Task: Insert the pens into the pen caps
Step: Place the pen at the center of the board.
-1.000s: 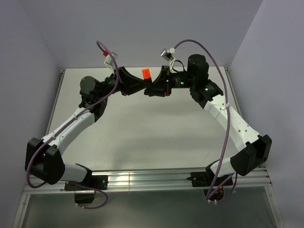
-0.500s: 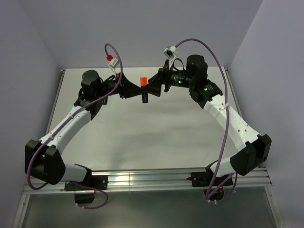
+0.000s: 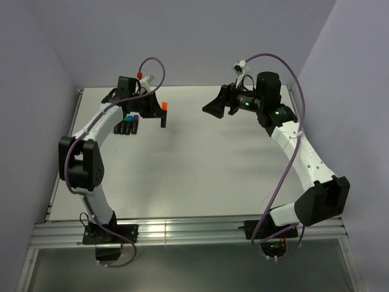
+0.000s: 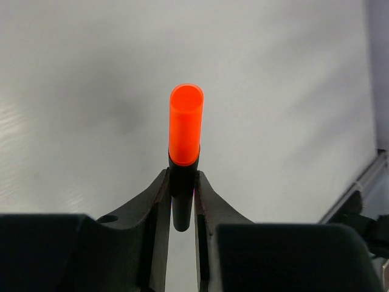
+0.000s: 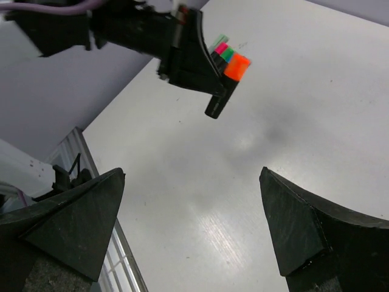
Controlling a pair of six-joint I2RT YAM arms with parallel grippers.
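Pen [image 4: 181,210], orange cap [image 4: 185,125] on its end, clamped in left claw [image 4: 182,179], right claw [image 5: 192,172] spread wide, holding nothing

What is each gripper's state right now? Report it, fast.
Left gripper: closed, holding the orange-capped pen.
Right gripper: open, holding nothing.

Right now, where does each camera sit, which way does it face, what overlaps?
Top: above and behind the bases, looking down on the table; both arms whole.
Left wrist: looks along the left pincer, shut on the orange-capped pen.
Right wrist: faces across the table at the left pincer; the open right pincer frames the bottom corners.
Shared: the pen shows in all three.
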